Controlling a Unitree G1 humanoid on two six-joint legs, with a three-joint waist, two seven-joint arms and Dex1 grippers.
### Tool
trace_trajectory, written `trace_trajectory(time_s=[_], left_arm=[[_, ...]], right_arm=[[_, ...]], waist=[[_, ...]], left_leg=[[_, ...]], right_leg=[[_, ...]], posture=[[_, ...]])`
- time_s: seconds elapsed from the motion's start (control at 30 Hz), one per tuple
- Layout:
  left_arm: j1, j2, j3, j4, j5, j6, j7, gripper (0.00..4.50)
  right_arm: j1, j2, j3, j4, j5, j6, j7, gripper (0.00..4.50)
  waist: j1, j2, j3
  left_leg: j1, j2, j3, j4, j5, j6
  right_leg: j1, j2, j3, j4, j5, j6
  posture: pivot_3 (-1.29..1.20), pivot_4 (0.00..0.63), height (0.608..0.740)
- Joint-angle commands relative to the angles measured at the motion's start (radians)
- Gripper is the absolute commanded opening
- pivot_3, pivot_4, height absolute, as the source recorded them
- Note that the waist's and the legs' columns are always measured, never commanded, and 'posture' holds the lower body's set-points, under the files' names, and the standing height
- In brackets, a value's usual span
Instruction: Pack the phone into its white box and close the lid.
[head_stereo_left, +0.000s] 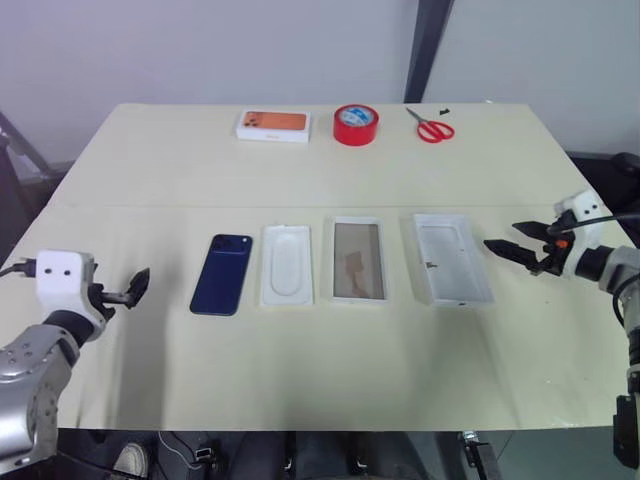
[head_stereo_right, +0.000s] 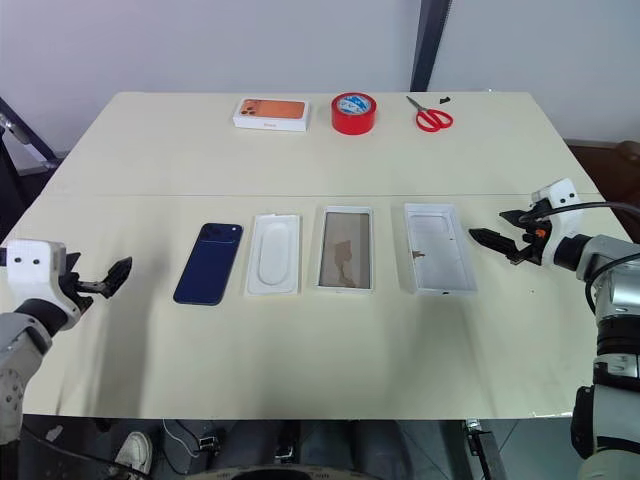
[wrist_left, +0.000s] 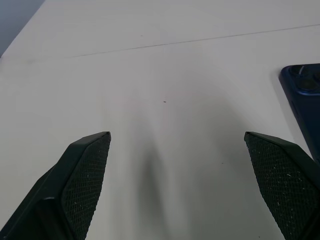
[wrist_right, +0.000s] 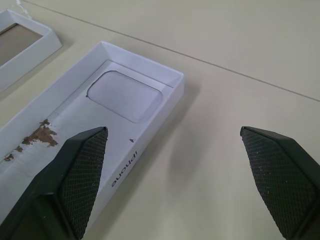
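The dark blue phone (head_stereo_left: 221, 274) lies flat on the cream table, left of centre. The shallow white box (head_stereo_left: 358, 260), brownish inside, lies two places to its right. The deeper white lid (head_stereo_left: 453, 258) lies open side up at the right end of the row. My left gripper (head_stereo_left: 137, 285) hovers open, low over the table left of the phone, whose corner (wrist_left: 305, 100) shows beside one finger. My right gripper (head_stereo_left: 502, 237) hovers open just right of the lid (wrist_right: 75, 115), pointing toward it. Nothing is held between either gripper's fingers.
A flat white insert (head_stereo_left: 287, 265) with a rounded recess lies between phone and box. Along the far edge stand a closed white box with an orange top (head_stereo_left: 273, 124), a red tape roll (head_stereo_left: 356, 124) and red scissors (head_stereo_left: 432, 128).
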Motion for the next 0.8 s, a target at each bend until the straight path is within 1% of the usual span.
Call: trace_trajectory(time_s=[0.03,0.23,0.37,0.47,0.6,0.67,0.77,0.8], left_arm=[[0.006,-0.004,0.024,-0.046,0.000,-0.022,0.006,4.50],[0.008,-0.010,0.025,-0.051,-0.001,-0.022,0.009,4.50],[0.009,-0.007,0.025,-0.062,-0.006,-0.017,0.007,4.50],[-0.009,-0.021,-0.007,-0.092,-0.019,0.002,0.014,4.50],[-0.066,-0.082,-0.142,-0.151,-0.041,0.029,0.016,4.50],[-0.098,-0.100,-0.199,-0.155,-0.050,0.045,0.007,4.50],[-0.164,-0.131,-0.323,-0.170,-0.050,0.092,0.013,4.50],[-0.182,-0.140,-0.342,-0.165,-0.053,0.107,0.017,4.50]], right_arm=[[-0.046,-0.012,0.000,-0.011,-0.005,-0.017,0.001,4.44],[-0.053,0.006,0.016,-0.035,-0.001,-0.016,0.003,4.44],[-0.031,0.014,0.022,-0.102,0.012,0.005,0.006,4.44],[-0.022,0.031,0.032,-0.168,0.026,0.033,0.006,4.44],[0.001,0.073,0.066,-0.340,0.044,0.077,0.003,4.44],[0.018,0.085,0.071,-0.427,0.059,0.108,-0.009,4.44],[0.065,0.094,0.095,-0.577,0.072,0.140,-0.023,4.44],[0.081,0.101,0.107,-0.628,0.076,0.152,-0.032,4.44]], waist=[[-0.001,0.000,0.000],[0.000,0.000,0.000],[0.000,0.000,0.000],[0.001,0.000,0.000],[0.002,0.000,0.000],[0.004,0.000,0.000],[0.007,0.000,0.000],[0.007,0.000,0.000]], left_leg=[[0.000,0.000,0.000,0.000,0.000,0.000],[0.000,0.000,0.000,0.000,0.000,0.000],[0.000,0.000,0.000,0.000,0.000,0.000],[0.000,0.000,0.000,0.000,0.000,0.000],[0.000,0.000,0.000,0.000,0.000,0.000],[0.000,0.000,0.000,0.001,0.000,0.000],[0.000,0.000,0.000,0.001,0.000,0.000],[0.000,0.000,0.000,0.001,0.000,0.000]], right_leg=[[0.000,0.000,0.000,0.000,0.000,0.000],[0.000,0.000,0.000,0.000,0.000,0.000],[0.000,0.000,0.000,0.000,0.000,0.000],[0.000,0.000,0.000,0.000,0.000,0.000],[0.001,0.000,0.000,0.000,0.000,0.000],[0.001,0.000,0.000,0.000,0.000,0.000],[0.000,0.000,0.000,0.000,0.000,0.000],[0.001,0.001,0.000,0.000,0.000,0.000]], posture=[[0.00,0.150,0.725],[0.00,0.150,0.725],[0.00,0.150,0.725],[0.00,0.150,0.725],[0.00,0.150,0.725],[0.00,0.150,0.725],[0.00,0.150,0.725],[0.00,0.150,0.725]])
